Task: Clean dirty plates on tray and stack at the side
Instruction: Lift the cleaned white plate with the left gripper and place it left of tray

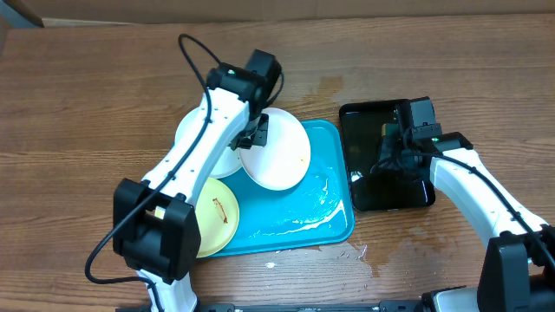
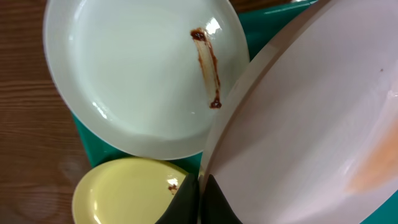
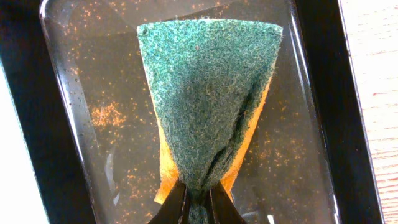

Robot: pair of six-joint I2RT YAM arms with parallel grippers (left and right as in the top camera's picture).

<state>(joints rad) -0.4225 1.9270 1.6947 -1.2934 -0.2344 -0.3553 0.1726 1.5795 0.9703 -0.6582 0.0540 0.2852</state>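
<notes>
While the left gripper [image 1: 257,132] is clamped on the rim of a round, shallow white plate [image 1: 282,152], holding it apparently lifted and tilted over the large turquoise-blue plastic tray [image 1: 325,217], the right gripper [image 1: 401,130] hangs over the smaller glossy black tray [image 1: 368,117]. It is pinched tight on a folded sponge [image 3: 208,93] with a green scouring face and an orange backing, whose long axis runs straight out from the fingers.

The relation that matters: the held plate lies to the robot's left of the sponge, across the turquoise tray's right rim, the two well apart. Its hollow face is turned up and toward the right arm. That arm is the nearer one to scrub, so the coming move likely means carrying the plate rightward to the sponge.

A second white plate [image 2: 137,81], marked by a dark brown streak [image 2: 208,68], lies at the tray's far-left corner and overhangs the rim. A pale yellow-green plate [image 1: 221,217] sits at the near-left corner, partly under the left arm, also smeared. Nothing is stacked at the side yet
</notes>
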